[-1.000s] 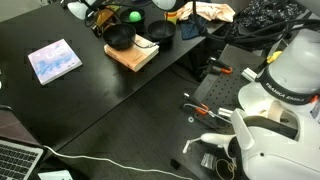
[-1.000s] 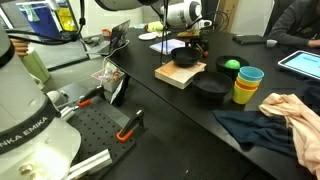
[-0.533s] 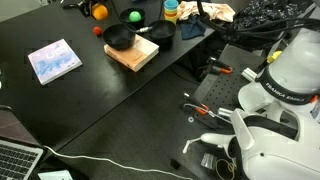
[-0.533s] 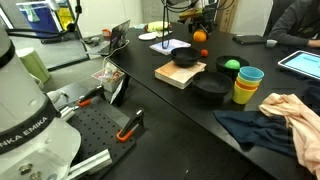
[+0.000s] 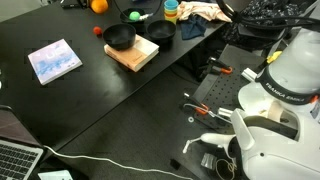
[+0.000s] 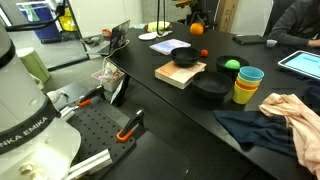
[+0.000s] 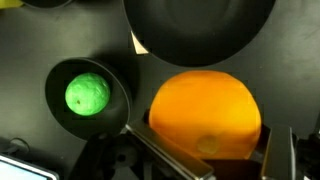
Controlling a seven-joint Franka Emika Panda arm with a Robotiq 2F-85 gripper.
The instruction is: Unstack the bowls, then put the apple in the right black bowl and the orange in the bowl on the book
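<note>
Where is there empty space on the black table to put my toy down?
The widest bare patch of table lies between the blue-and-pink book and the tan book. It is crowded around the tan book: the bowl on it, another black bowl, the apple, the cups and the cloth sit close together.

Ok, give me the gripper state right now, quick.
The gripper: closed on the orange, holding it.
</note>
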